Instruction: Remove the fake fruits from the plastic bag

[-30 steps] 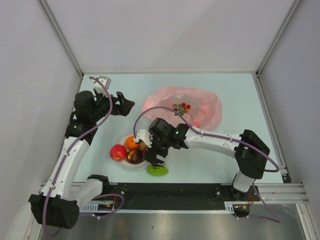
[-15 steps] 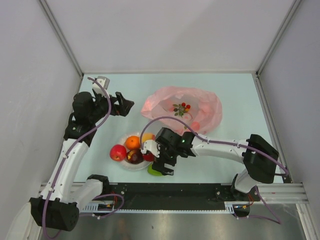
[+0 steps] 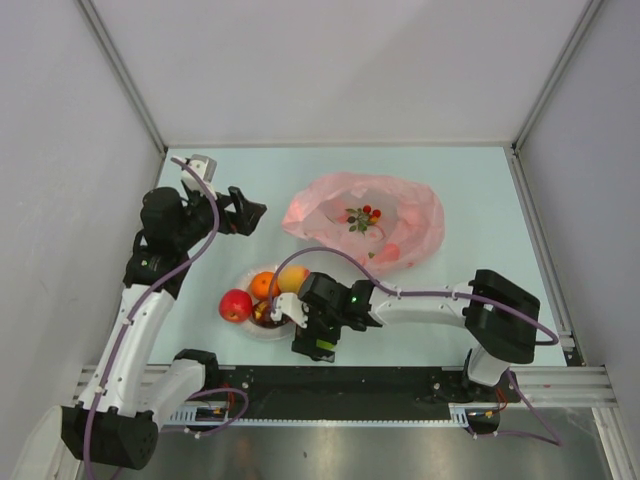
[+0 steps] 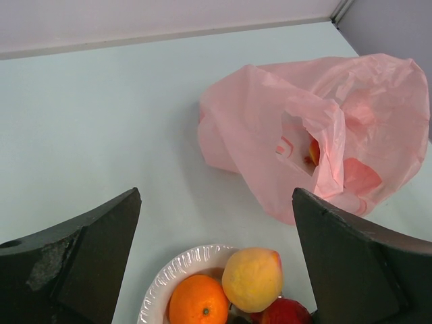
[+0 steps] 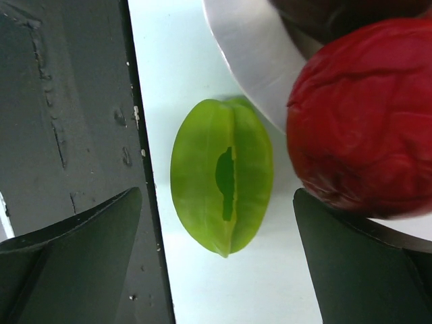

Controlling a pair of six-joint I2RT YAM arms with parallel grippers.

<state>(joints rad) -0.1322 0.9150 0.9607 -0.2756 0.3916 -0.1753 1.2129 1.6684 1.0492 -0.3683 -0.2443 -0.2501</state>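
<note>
The pink plastic bag [image 3: 365, 222] lies crumpled at the back of the table, with red berries with green leaves [image 3: 364, 215] and a red shape [image 3: 390, 252] showing through it. On the white plate [image 3: 246, 322] sit an orange [image 3: 264, 285], a yellow-orange fruit [image 3: 293, 277], a red apple [image 3: 236, 304] and a dark purple one [image 3: 267, 313]. My right gripper [image 3: 312, 345] is open, pointing down over a green ridged fruit [image 5: 223, 175] on the table beside the plate [image 5: 250, 61]. My left gripper [image 3: 250, 212] is open and empty, left of the bag [image 4: 317, 135].
The black strip of the table's front edge [image 5: 67, 101] runs just next to the green fruit. A red apple [image 5: 361, 115] overhangs the plate rim beside my right fingers. Grey walls enclose the table on three sides.
My right gripper has pulled back from over the plate toward the front edge and now hangs above the green fruit. The yellow-orange fruit now shows on the plate. The left arm barely shifted.
</note>
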